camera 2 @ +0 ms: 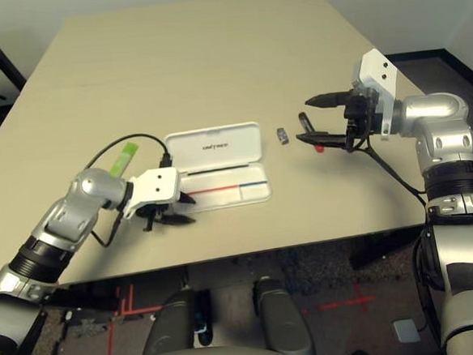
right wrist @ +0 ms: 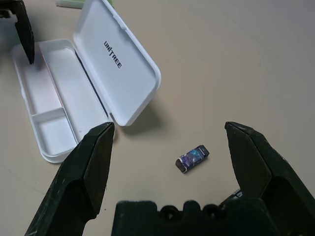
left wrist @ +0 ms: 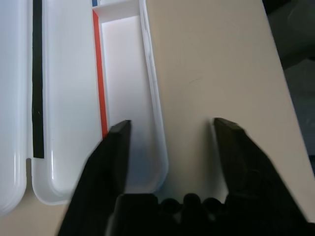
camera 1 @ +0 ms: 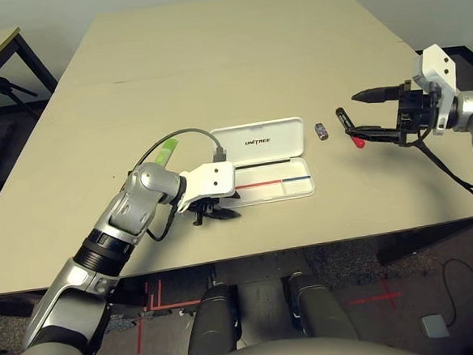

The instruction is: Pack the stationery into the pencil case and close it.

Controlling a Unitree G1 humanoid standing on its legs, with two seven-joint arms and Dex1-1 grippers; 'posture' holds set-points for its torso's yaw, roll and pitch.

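Observation:
The white pencil case lies open near the table's middle, its lid flat behind the tray. My left gripper is open at the tray's left end, one finger over the tray and one over the bare table. A light-green highlighter lies left of the lid, behind my left wrist. The small dark block sits just right of the case. My right gripper hangs open above the table to the block's right. The black marker with its red cap lies under its lower finger.
A grey cable loops from my left wrist over the highlighter. The tan table stretches far back. Its front edge runs just below my left gripper. A dark-legged desk stands off to the far left.

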